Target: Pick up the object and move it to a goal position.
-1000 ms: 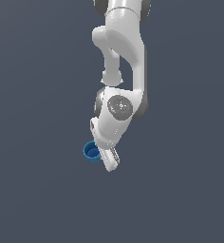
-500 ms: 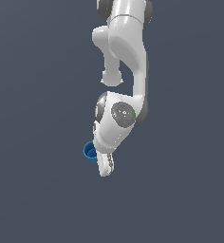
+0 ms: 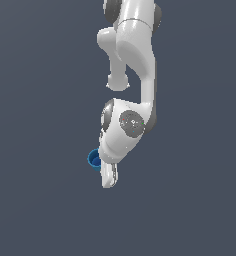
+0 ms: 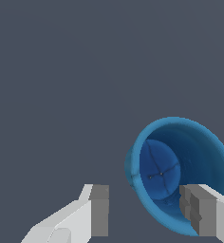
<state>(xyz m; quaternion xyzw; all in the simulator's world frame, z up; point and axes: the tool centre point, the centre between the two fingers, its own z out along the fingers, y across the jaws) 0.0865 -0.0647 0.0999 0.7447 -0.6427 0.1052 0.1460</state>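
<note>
The blue cup (image 4: 180, 173) is lying with its open round rim facing the wrist camera, exposing the hollow interior and darker base, and in the exterior view the cup (image 3: 93, 159) is sitting on the plain grey surface (image 3: 35, 200), partly hidden behind the white arm's (image 3: 135, 60) lower body on the exterior view's left. The fingers (image 4: 100, 209) are standing apart in a released state, with one grey pad overlapping the cup's rim in the wrist view and the other standing clear of the cup wall. In the exterior view the gripper (image 3: 109, 176) is pointing downward just beside the cup; contact cannot be determined.
</note>
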